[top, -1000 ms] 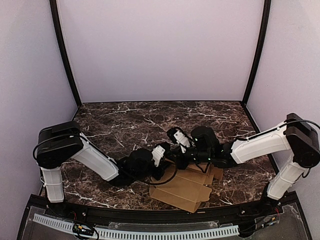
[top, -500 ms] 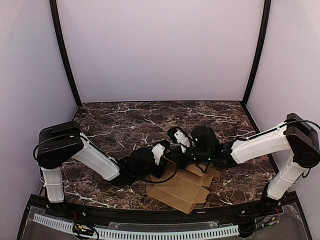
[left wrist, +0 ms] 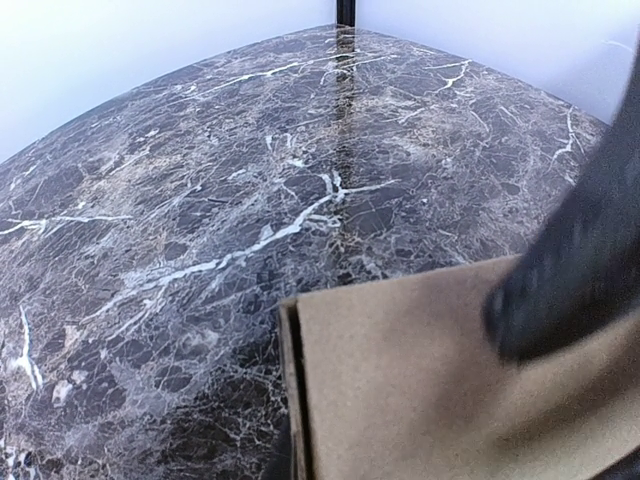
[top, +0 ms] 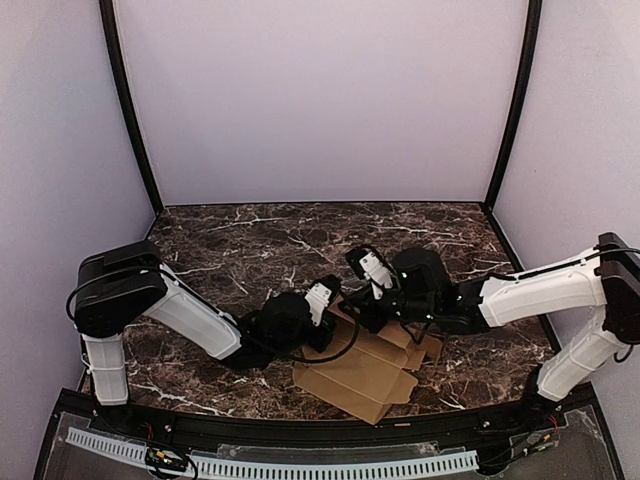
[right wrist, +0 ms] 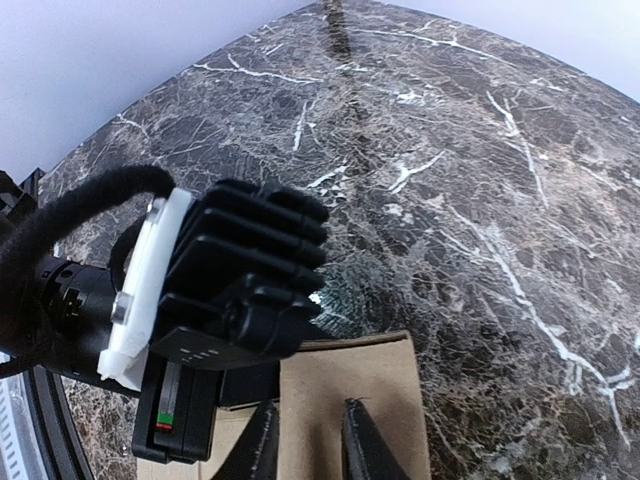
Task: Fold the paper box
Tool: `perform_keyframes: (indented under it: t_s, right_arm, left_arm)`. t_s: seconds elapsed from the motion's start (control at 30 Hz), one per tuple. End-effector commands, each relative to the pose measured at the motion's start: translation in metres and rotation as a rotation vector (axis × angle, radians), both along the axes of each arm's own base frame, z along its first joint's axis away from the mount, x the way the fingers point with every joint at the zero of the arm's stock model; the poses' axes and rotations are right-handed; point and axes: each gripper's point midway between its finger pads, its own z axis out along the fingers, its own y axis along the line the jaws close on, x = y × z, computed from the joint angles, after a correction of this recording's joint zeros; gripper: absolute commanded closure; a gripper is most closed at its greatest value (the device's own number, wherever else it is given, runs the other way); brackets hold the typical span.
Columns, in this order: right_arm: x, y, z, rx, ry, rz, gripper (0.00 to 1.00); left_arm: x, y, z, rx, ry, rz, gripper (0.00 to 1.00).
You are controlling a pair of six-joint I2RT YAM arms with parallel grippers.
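Because the paper box (top: 360, 375) looks light, easily creased cardboard, hold flap edges: left gripper (top: 330, 325) is clamped on a flap, right gripper (right wrist: 305, 445) slightly parted, gripping nothing.

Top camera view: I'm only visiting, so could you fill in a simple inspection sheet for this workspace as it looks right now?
Surface: dark marble-look table with white veins.
Job's things: brown cardboard box, lying near the front edge with its flaps spread.
Clutter: nothing seen.
Grippers: left gripper shut, apparently pinching a flap of the box; right gripper slightly open, fingers just above another flap.
Cables: black cable loops from the left wrist across the box.
Surroundings: plain pale walls and black corner posts.
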Motion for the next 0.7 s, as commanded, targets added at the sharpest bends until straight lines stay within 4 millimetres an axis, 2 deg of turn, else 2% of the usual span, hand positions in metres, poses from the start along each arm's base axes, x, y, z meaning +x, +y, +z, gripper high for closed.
perform_keyframes:
  t_s: [0.0,0.13,0.4,0.57,0.67]
  right_arm:
    - [0.008,-0.021,0.014,-0.036,-0.049,-0.086,0.73]
    - [0.010,-0.036,0.018,-0.055,-0.058,-0.120,0.66]
    - [0.006,-0.065,-0.006,-0.115,-0.016,-0.172,0.63]
    - [-0.006,-0.070,-0.015,-0.112,0.040,-0.156,0.60]
    - [-0.012,-0.071,-0.010,-0.078,0.059,-0.148,0.59]
  left_arm:
    - [-0.007,0.001,-0.001,0.053,-0.012,-0.040,0.99]
    - [-0.017,-0.001,-0.003,0.087,-0.006,-0.095,0.99]
    - [-0.035,-0.008,-0.010,0.115,0.022,-0.218,0.99]
    - [-0.039,-0.011,-0.015,0.163,0.015,-0.267,0.99]
    - [-0.038,-0.012,-0.017,0.177,0.013,-0.271,0.99]
